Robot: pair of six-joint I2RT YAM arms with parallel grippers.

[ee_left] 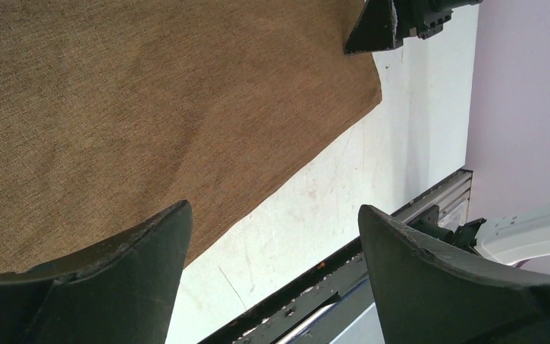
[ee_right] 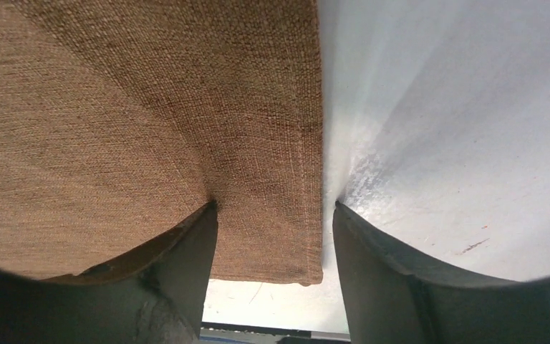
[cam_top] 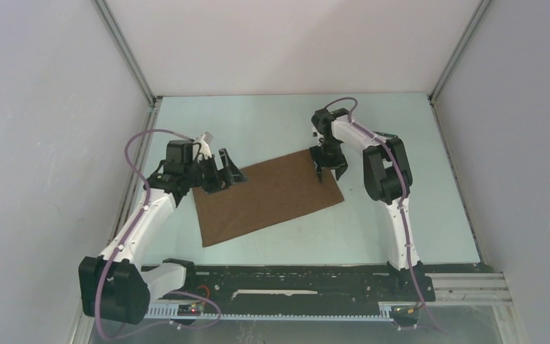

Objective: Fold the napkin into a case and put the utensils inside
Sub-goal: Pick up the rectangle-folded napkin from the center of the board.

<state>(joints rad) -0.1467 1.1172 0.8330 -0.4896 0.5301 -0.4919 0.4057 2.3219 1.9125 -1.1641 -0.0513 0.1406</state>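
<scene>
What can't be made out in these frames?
Utensils: top view, right arm's elbow hides most of them.
Napkin, single or doubled: top view too small to show layers; both wrist views crop it.
Napkin's far-right corner: top view, right gripper covers it.
Napkin's far-left corner: top view, left gripper overlaps it.

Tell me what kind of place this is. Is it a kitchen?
Looks like a robot test booth, not a kitchen: plain white walls box in a table, the left arm and right arm are bolted to a rail at its near edge, and a brown napkin lies between them.
</scene>
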